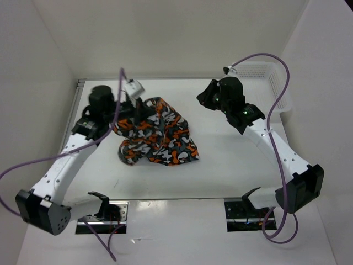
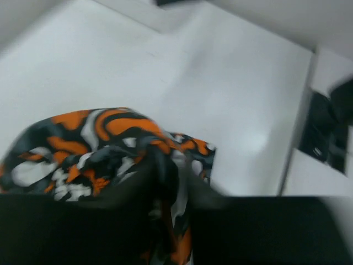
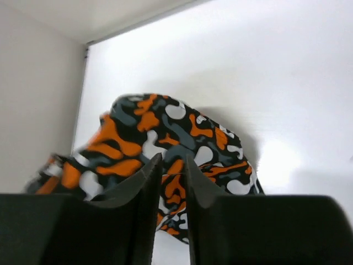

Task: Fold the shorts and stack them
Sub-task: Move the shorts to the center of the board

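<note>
Shorts [image 1: 157, 135] in the top view are a crumpled heap on the white table [image 1: 231, 165]. The left claw [image 1: 138, 109] is clenched on their far part, near the middle, so the rest spreads out on its near side. The right claw [image 1: 205, 99] sits well apart, with the heap off to its left and a white mesh basket [image 1: 270, 74] just behind it in the corner. A purple cable [image 1: 278, 63] loops over that arm. Left wrist view: shorts [image 2: 110, 138] bunch up right into the left claw [image 2: 179, 179], bare table [image 2: 231, 94] beyond. Right wrist view: the right claw [image 3: 174, 165] shows only a thin gap and grips nothing. Shorts [image 3: 160, 124] lie ahead of it, with a plain wall [image 3: 38, 110] to the left.
</note>
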Controlling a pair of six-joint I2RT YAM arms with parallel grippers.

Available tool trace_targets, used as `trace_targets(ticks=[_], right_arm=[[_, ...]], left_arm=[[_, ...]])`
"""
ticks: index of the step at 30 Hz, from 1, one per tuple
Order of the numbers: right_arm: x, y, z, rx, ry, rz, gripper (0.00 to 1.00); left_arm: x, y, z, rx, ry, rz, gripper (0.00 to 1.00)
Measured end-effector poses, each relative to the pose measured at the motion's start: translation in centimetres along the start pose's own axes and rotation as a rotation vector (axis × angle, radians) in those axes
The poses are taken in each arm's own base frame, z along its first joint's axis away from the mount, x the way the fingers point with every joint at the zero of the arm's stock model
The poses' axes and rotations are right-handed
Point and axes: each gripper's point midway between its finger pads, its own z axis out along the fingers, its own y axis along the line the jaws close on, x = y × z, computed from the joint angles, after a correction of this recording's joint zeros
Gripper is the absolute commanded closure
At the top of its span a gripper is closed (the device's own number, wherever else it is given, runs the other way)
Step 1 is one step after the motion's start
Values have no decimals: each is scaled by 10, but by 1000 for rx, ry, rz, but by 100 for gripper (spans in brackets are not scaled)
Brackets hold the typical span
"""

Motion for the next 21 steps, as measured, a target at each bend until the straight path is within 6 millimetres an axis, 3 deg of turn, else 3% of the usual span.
trace_targets(ticks=[1,2,4,5,6,8,10,13,15,18,21], right_arm=[[3,-10,0,21,4,4,61],[5,-20,1,42,10,9,56],[14,-38,4,83,33,13,50],[19,-47,5,104,45,12,40],[23,-55,5,124,59,10,37],[28,-62,3,143,75,3,31],[30,-61,0,139,85,-7,25],[33,-53,-3,118,88,-36,17],[50,-34,-2,88,123,-82,9],[92,7,7,20,218,-170,3],[139,39,16,-36,316,-246,1]], left_arm=[[17,-14,15,58,36,-12,21],[33,-26,29,113,76,-33,13],[65,-48,53,197,182,-86,0],[79,-53,58,208,231,-111,0],[87,-52,58,198,260,-125,0],[88,-35,47,123,275,-144,0],[71,-6,25,3,223,-135,0],[37,39,-26,-228,108,-91,0],[37,55,-54,-340,80,-90,0],[73,72,-77,-435,123,-155,0],[145,81,-78,-438,245,-301,0]])
